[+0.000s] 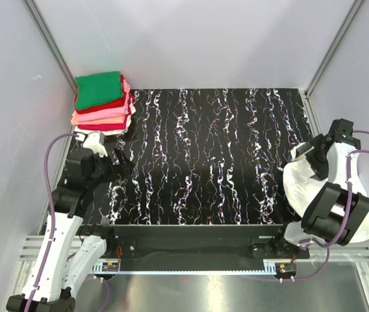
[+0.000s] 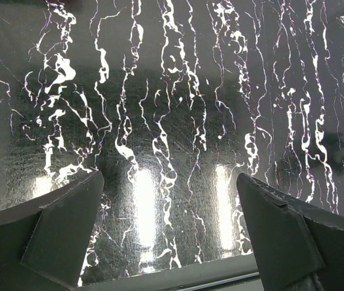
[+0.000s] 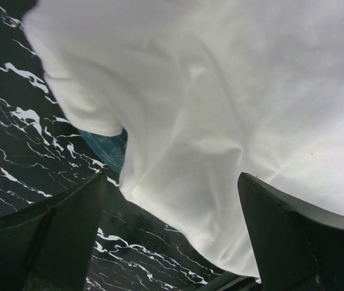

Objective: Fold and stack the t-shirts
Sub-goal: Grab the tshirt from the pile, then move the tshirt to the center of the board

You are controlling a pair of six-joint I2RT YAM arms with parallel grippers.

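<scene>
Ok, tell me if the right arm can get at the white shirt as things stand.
Probably yes. The right gripper is open just above the white shirt at the right edge of the table, with nothing between them.

The tabletop (image 1: pixel 204 156) is black, run through with white marble-like veins that carry faint hints of purple. In the far left corner the folded stack (image 1: pixel 103 110) shows in bands: a green tee (image 1: pixel 99 89) on top, a red tee (image 1: pixel 121 103) under it, a pink tee (image 1: pixel 103 117) lower, and a white tee (image 1: pixel 118 128) at the bottom. At the right, the loose t-shirt (image 1: pixel 298 179) is plain white, with a teal-blue sliver of tub (image 3: pixel 106 148) beneath. The left arm (image 1: pixel 61 240) is white with black joints, the right arm (image 1: pixel 334 211) too. The 2 cables (image 1: pixel 49 169) are dull purple.
</scene>
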